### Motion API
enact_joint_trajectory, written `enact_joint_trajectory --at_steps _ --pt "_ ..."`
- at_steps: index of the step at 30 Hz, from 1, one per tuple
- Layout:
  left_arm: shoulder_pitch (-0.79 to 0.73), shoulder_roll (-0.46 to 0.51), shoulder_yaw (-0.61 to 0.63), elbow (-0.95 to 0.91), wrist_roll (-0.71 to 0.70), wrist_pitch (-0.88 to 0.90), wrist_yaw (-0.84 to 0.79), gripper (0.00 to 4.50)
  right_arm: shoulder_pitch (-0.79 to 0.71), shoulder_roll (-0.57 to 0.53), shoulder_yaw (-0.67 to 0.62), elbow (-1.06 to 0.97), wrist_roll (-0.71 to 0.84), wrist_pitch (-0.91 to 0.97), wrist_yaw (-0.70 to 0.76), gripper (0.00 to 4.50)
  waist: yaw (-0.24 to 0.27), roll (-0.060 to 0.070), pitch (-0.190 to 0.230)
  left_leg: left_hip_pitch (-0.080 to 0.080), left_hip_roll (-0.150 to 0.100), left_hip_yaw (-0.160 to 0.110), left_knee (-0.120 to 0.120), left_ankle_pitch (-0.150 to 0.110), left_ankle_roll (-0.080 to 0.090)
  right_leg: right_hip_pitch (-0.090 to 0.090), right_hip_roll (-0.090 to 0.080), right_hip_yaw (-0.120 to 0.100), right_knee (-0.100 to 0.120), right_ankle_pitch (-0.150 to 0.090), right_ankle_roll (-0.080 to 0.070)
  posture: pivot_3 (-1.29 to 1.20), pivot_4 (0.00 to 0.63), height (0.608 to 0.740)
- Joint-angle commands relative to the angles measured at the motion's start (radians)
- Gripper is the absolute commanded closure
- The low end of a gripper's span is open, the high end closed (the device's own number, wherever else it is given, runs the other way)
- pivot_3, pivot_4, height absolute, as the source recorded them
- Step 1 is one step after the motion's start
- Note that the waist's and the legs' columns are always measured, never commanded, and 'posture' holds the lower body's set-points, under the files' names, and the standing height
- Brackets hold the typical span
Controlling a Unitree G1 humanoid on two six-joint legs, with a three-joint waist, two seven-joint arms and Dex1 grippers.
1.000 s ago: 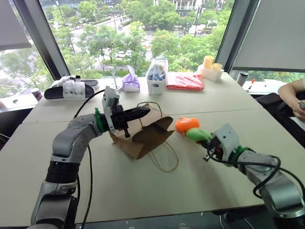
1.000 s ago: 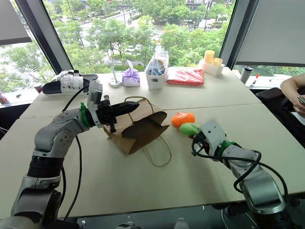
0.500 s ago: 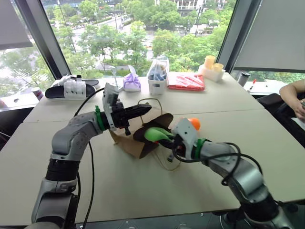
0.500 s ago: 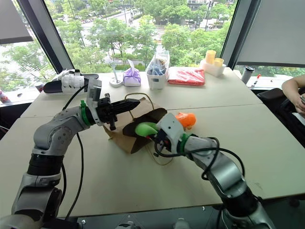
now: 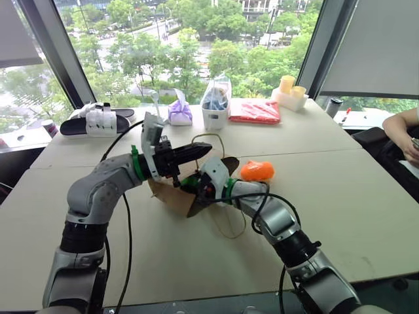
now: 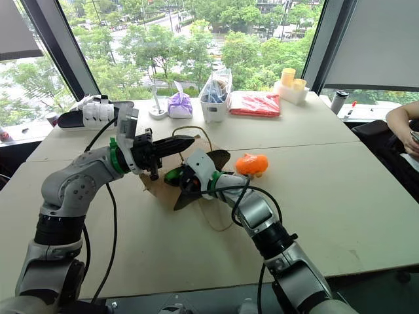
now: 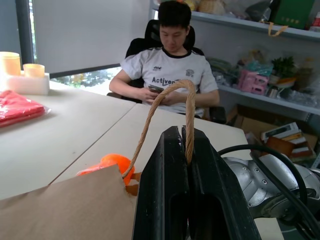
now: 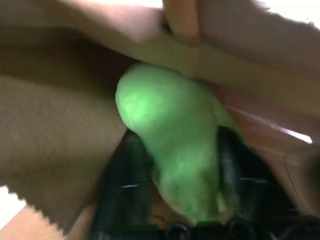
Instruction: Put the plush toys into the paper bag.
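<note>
The brown paper bag (image 5: 169,196) lies on its side on the table, its mouth facing right. My left gripper (image 7: 184,131) is shut on its beige cord handle (image 7: 165,95) and holds the upper edge up. My right gripper (image 6: 178,180) reaches into the bag's mouth. The green plush toy (image 8: 170,150) lies between its fingers (image 8: 125,190), which stand spread apart, inside the brown paper walls. The orange plush toy (image 5: 256,171) rests on the table just right of the bag, behind my right forearm.
Along the far edge stand a black slipper with a white strap (image 5: 97,122), a purple pouch (image 5: 179,112), a clear bag of items (image 5: 215,104), a red packet (image 5: 255,111) and yellow cups (image 5: 287,88). A person (image 7: 165,65) sits at the right. The bag's second handle loop (image 5: 229,222) lies on the table.
My right gripper carried the green toy leftward from beside the orange toy into the bag's mouth, and its fingers have spread. The left gripper kept its hold on the handle.
</note>
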Motion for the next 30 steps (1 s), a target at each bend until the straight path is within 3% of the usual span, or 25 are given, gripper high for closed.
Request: enact_joint_trajectory --at_steps 1,8,12,16,30 --pt "0.009 0.002 0.013 -0.007 0.016 -0.040 0.002 4.50 0.044 -0.058 -0.045 -0.141 0.027 0.058 0.044 0.94 0.004 0.000 0.000 0.000 0.000 0.000 0.000 0.000 0.000 0.000 0.000 0.000 0.000 0.000 0.000 0.00 0.150 0.740" --pt "0.028 0.001 0.016 0.012 0.035 -0.064 -0.001 4.50 0.180 -0.240 -0.279 -0.533 0.151 0.305 0.035 0.94 0.003 0.000 0.000 -0.001 0.000 -0.001 0.000 -0.001 0.002 0.000 0.000 0.000 -0.001 0.000 0.000 0.00 0.150 0.740" --pt "0.029 0.003 0.020 0.020 0.035 -0.066 -0.003 4.50 0.222 -0.312 -0.451 -0.557 0.181 0.361 -0.004 0.94 0.004 0.000 0.000 0.000 0.000 0.000 0.000 -0.003 0.005 0.000 0.000 0.000 0.000 0.000 0.000 0.00 0.150 0.740" --pt "0.029 0.007 0.019 0.028 0.038 -0.071 -0.009 4.50 0.229 -0.358 -0.427 -0.365 0.097 0.239 -0.026 0.94 0.004 0.000 0.000 0.000 0.000 0.001 0.001 -0.003 0.005 0.001 0.000 0.000 0.000 0.000 0.000 0.00 0.150 0.740" --pt "0.038 0.002 0.025 -0.012 0.042 -0.072 0.019 4.50 -0.019 -0.233 -0.243 0.464 -0.155 -0.321 -0.083 0.94 -0.002 0.000 0.000 0.000 0.000 0.003 0.000 0.000 0.000 0.001 0.000 0.001 -0.001 0.000 0.000 0.00 0.150 0.740"
